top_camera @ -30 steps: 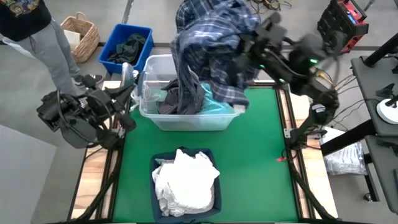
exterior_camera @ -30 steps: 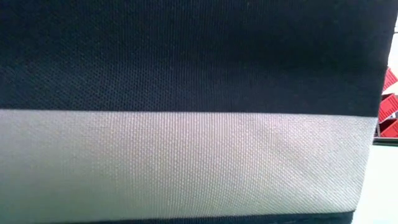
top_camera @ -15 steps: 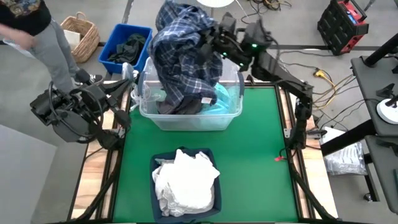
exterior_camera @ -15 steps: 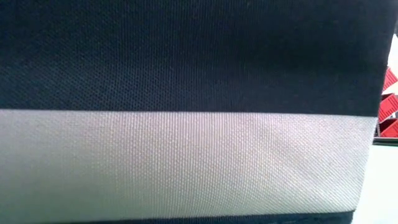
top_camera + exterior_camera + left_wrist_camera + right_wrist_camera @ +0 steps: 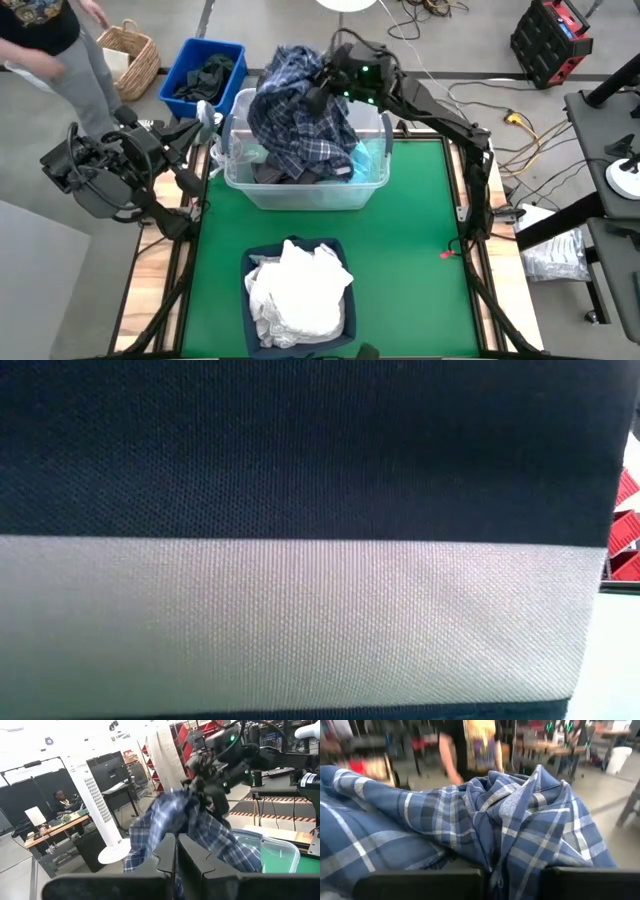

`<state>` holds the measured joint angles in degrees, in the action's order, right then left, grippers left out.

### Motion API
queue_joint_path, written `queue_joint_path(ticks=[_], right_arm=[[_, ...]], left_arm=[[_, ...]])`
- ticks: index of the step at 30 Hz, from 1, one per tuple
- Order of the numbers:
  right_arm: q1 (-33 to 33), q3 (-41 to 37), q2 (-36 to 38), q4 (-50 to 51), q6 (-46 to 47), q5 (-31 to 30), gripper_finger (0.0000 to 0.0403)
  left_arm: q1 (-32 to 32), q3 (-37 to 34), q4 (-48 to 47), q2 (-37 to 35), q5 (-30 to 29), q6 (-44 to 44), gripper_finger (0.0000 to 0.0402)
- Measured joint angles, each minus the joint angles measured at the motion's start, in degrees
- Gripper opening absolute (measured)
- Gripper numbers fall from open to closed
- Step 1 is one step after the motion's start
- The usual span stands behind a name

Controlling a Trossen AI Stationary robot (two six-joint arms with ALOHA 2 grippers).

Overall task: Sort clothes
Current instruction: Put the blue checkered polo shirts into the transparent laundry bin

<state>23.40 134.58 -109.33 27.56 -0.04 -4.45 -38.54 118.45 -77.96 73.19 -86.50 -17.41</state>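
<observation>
My right gripper [image 5: 325, 85] is shut on the blue-and-white plaid shirt [image 5: 297, 118] above the far side of the clear plastic tub [image 5: 305, 190]. The shirt's lower part hangs into the tub, over a dark grey garment [image 5: 285, 172] and a teal one [image 5: 366, 166]. White clothes [image 5: 298, 292] lie heaped in the navy fabric bin [image 5: 262, 258] at the near edge. My left gripper [image 5: 190, 140] is shut and empty at the table's far left corner, pointing toward the tub. My right gripper pinches a bunched fold of the plaid shirt [image 5: 512, 865] between its two fingers, several layers thick. The left wrist view shows the fingers coming at the shirt's top [image 5: 195, 795] from the side. The shirt hangs slack below them, its lower part in the tub.
The navy bin's wall [image 5: 300, 460] with its pale band fills the low view. Beyond the table's far left corner stand a blue bin [image 5: 203, 72] with dark clothes and a wicker basket [image 5: 135, 55]; a person [image 5: 55, 40] stands there.
My right gripper has carried the plaid shirt toward the table's left edge and down. The shirt hung high over the tub's right side and now hangs lower over the tub's middle. My left arm has drawn back a little toward the left.
</observation>
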Motion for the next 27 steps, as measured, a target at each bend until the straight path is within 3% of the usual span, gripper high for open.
queue_joint_path(ticks=[27], right_arm=[[-0.1, -0.2, -7.1, 26.0, -5.1, 1.8, 0.0013]], left_arm=[[0.0, -0.1, -1.1, 0.0, 0.0, -0.1, 0.0]])
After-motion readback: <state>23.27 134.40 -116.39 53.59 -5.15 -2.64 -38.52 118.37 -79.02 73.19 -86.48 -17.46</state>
